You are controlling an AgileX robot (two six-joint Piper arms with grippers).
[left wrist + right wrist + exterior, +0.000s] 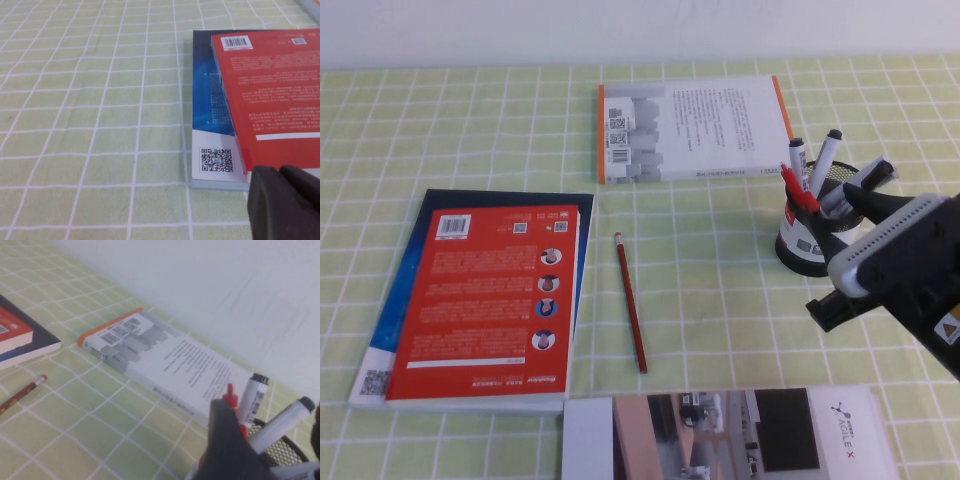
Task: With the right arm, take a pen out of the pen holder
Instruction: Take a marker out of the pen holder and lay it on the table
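A black mesh pen holder [805,250] stands at the right of the table. It holds three white markers with black caps [825,160] and a red pen [798,188]. My right gripper [838,245] is at the holder, on its near right side, open. In the right wrist view its fingers [227,440] straddle a slanted white marker [280,425] without touching it, above the holder's rim [280,452]. My left gripper [285,200] shows only in the left wrist view, shut, hovering by the near corner of the red book [270,95].
A red pencil [631,315] lies mid-table. A white book with an orange spine [695,130] sits behind the holder. The red book [490,305] lies on a blue one [210,100] at the left. A brochure [740,435] lies at the front edge.
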